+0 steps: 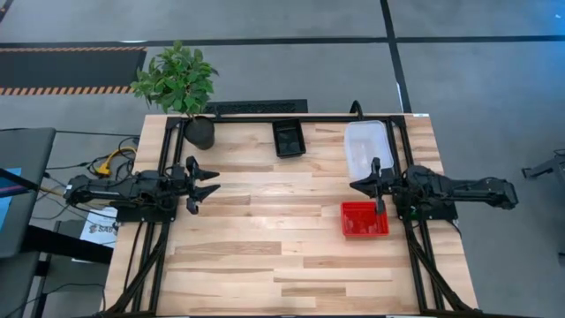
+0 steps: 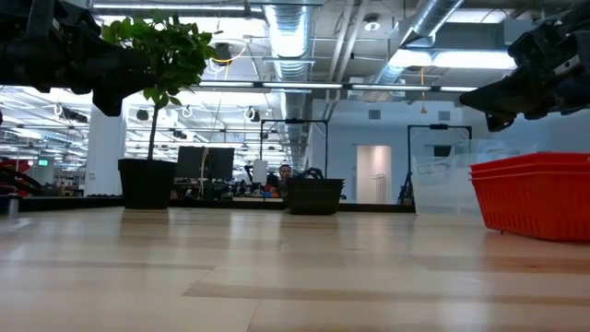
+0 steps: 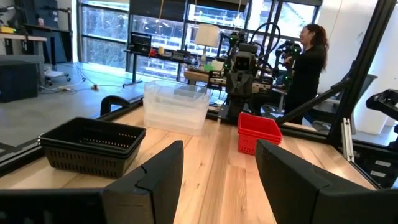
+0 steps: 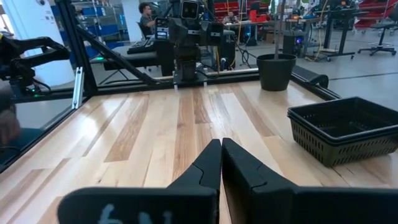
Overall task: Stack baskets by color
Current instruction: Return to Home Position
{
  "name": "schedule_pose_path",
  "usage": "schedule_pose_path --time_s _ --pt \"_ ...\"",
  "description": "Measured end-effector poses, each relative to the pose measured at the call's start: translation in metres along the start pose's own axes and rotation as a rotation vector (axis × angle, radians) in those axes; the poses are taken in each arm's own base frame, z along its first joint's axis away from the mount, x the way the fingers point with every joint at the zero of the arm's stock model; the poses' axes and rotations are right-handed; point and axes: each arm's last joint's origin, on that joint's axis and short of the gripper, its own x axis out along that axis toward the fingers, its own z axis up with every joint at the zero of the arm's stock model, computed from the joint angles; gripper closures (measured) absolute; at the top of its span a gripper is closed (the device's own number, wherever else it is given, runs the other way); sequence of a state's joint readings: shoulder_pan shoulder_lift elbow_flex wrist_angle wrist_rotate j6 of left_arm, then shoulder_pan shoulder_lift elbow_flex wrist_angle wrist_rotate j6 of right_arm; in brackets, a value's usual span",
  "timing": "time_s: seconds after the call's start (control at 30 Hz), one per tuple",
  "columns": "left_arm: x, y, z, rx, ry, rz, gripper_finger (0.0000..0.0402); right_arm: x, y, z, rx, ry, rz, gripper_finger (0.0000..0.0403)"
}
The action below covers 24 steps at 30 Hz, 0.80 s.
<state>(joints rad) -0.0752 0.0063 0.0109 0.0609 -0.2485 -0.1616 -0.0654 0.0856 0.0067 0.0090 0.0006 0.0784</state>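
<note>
Three stacks of baskets stand on the wooden table. The black baskets (image 1: 289, 138) sit near the far edge at the middle, the clear baskets (image 1: 368, 148) at the far right, and the red baskets (image 1: 365, 219) nearer, at the right. Each stack rests on its base. My left gripper (image 1: 214, 180) hovers open over the table's left side, pointing level toward the right, with nothing between its fingers (image 3: 165, 171). My right gripper (image 1: 354, 185) hovers shut at the right, between the clear and red stacks, pointing left and holding nothing (image 4: 221, 149).
A black pot with a green plant (image 1: 199, 132) stands at the table's far left corner. A black frame (image 1: 265, 117) runs along the table's edges. A person (image 3: 308, 68) stands beyond the table's right side. The wooden middle and near part of the table (image 1: 282, 265) lies bare.
</note>
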Motion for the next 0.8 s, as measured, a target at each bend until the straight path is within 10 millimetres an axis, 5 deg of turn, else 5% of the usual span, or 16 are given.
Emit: schedule_pose_path --time_s 0.8 --pt "0.0 0.0001 -0.0002 0.0 0.0 0.001 0.0214 0.0 0.0 -0.0003 0.0 0.001 0.0 0.037"
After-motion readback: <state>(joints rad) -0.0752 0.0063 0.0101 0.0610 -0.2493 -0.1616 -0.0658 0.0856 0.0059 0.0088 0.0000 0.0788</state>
